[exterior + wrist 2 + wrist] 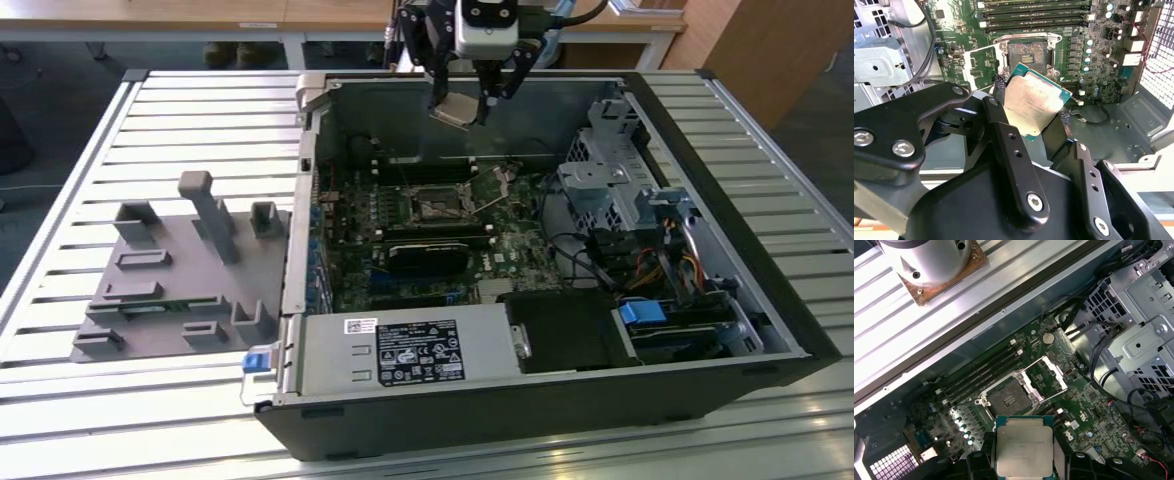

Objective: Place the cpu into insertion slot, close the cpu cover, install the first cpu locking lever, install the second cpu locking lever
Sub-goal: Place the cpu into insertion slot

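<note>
My gripper (465,104) hangs over the back part of the open computer case, shut on the cpu (454,110), a flat square chip with a dull silvery face. In both wrist views the black fingers (999,89) press on two opposite edges of the cpu (1031,107) (1024,450), which is tilted. Well below it on the green board, the insertion slot (434,208) (1029,55) (1006,399) lies uncovered with a dark centre. The cpu cover (1046,374) (979,65), a thin metal frame, is swung open beside the slot.
Long black memory slots (427,165) run behind the socket and a black heatsink block (427,250) in front of it. A metal drive cage (614,180) with cables fills the exterior view's right. A power supply (407,350) sits at the front. A grey fixture plate (174,280) lies outside the case.
</note>
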{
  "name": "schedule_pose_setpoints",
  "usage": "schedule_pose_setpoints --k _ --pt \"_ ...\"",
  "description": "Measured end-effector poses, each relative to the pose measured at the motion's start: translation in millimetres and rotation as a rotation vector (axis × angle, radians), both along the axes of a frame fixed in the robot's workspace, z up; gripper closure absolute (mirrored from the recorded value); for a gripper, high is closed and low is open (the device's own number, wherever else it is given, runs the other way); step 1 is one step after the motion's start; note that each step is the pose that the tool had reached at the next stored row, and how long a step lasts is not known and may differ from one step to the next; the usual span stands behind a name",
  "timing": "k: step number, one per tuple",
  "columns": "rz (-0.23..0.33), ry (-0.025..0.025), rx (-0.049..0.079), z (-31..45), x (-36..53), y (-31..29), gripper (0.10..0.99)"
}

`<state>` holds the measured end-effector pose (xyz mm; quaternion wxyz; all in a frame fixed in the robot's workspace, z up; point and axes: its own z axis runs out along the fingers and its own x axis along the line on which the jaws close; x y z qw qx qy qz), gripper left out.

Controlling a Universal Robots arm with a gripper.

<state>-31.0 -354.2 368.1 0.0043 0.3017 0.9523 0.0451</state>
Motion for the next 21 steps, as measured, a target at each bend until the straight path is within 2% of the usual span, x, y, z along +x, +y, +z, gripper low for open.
schedule_pose_setpoints --k 21 --pt "-0.078 -0.0001 0.000 -0.1 0.0 0.0 0.545"
